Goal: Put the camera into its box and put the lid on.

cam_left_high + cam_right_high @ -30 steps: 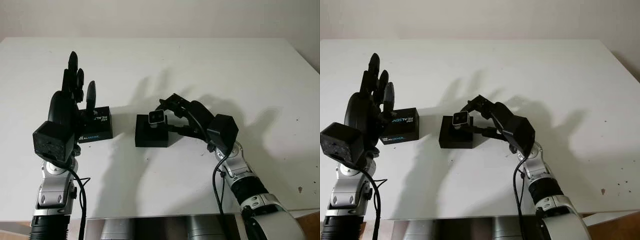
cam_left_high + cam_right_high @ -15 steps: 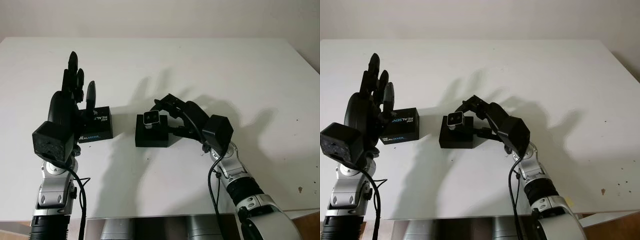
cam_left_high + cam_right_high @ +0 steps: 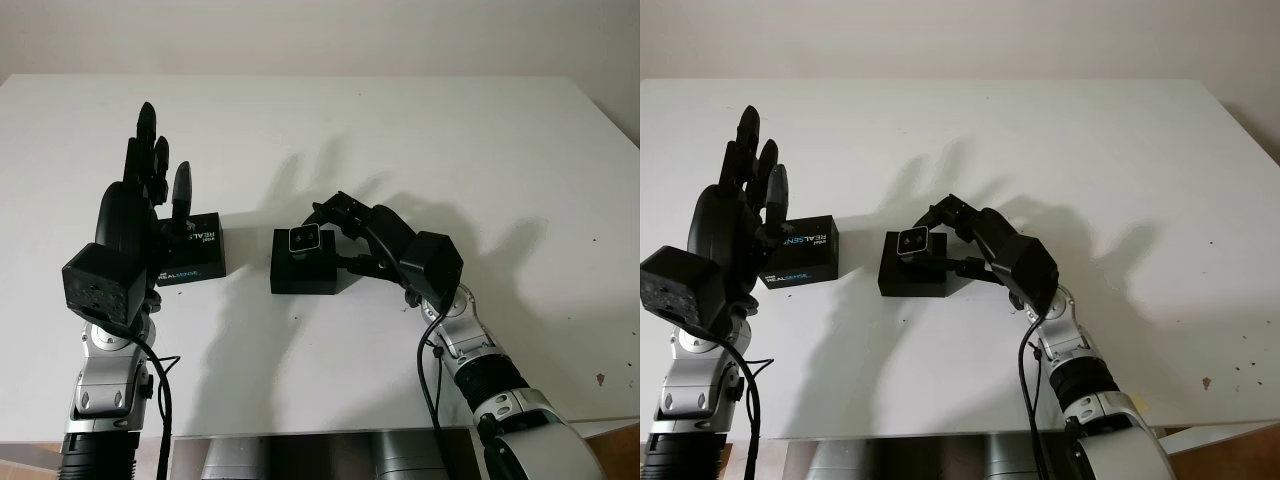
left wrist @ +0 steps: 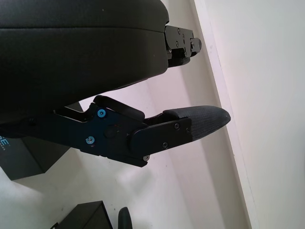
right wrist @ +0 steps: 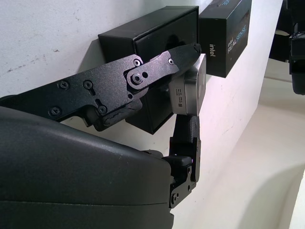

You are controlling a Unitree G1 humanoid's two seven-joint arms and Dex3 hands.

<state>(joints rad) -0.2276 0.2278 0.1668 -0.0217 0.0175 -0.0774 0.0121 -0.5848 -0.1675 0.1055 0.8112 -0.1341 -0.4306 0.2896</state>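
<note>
Right hand (image 3: 350, 232) fingers (image 5: 162, 64) grip the camera (image 3: 304, 238) over the box (image 3: 303, 272); "intel REALSENSE" lid (image 3: 192, 250) beside open left hand (image 3: 140, 205).

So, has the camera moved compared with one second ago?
Yes. The camera, held in the right hand, has shifted slightly toward the lid and now sits over the middle of the box.

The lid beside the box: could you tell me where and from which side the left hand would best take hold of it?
Probably across its two long side faces, coming from above. The lid lies flat on the table, a low block with upright sides, apart from the box, so fingers fit down either side. The left hand is open and raised right beside it; the right hand holds the camera at the box.
</note>
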